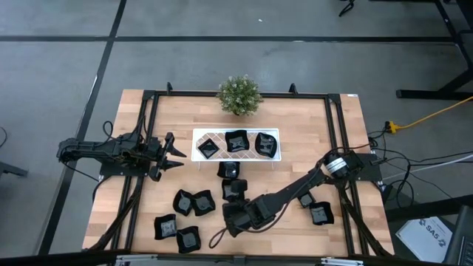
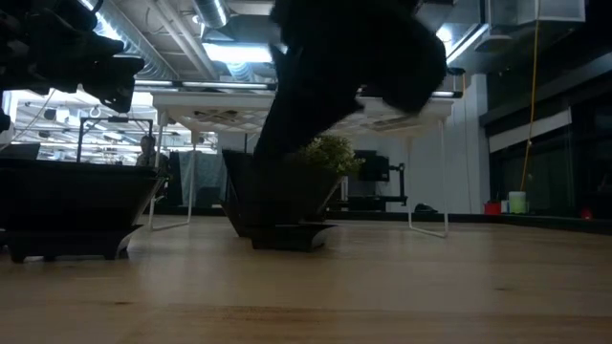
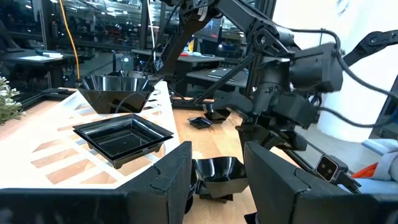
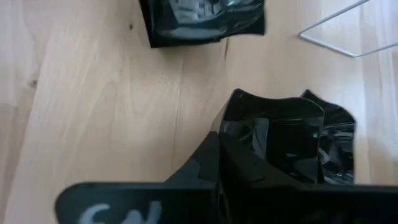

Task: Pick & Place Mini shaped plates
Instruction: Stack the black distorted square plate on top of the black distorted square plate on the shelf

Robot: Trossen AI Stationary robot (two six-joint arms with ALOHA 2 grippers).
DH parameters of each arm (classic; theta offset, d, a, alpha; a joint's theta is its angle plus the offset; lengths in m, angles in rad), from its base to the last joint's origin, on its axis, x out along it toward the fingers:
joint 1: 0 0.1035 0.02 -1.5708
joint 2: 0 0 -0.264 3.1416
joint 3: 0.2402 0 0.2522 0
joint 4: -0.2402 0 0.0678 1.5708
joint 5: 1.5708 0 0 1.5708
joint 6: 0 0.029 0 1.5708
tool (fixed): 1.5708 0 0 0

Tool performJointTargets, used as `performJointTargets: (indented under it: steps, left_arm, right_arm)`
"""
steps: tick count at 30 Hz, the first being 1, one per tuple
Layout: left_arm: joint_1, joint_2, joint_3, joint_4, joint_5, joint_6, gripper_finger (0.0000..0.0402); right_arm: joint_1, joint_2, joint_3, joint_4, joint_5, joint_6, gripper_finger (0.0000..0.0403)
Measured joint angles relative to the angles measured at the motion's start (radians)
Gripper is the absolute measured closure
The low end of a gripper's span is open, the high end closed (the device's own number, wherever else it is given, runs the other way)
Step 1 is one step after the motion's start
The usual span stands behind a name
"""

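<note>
I see the right hand (image 1: 235,216) low in the lower middle of the overhead frame, down among the mini shaped plates (image 1: 194,202). Its wrist view shows one glossy black plate (image 4: 287,146) with angular, upturned walls right at its fingers; I cannot tell whether they are clenched on it. Three plates sit in the white tray (image 1: 200,136) at centre frame, below the potted plant (image 1: 239,94). The others lie scattered on the tabletop (image 1: 295,133) across the lower half of the frame, squarish with greyish centres. My left hand (image 1: 176,154) hovers at left of the tray, fingers spread and released, holding nothing.
</note>
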Motion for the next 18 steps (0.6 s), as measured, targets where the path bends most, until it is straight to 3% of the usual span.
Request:
performJointTargets:
  steps: [18]
  left_arm:
    - [0.0, 0.0, 0.0, 0.0, 0.0, 0.0, 0.0258]
  right_arm:
    - [0.015, -0.132, 0.0, 0.025, 0.003, -0.111, 0.0399]
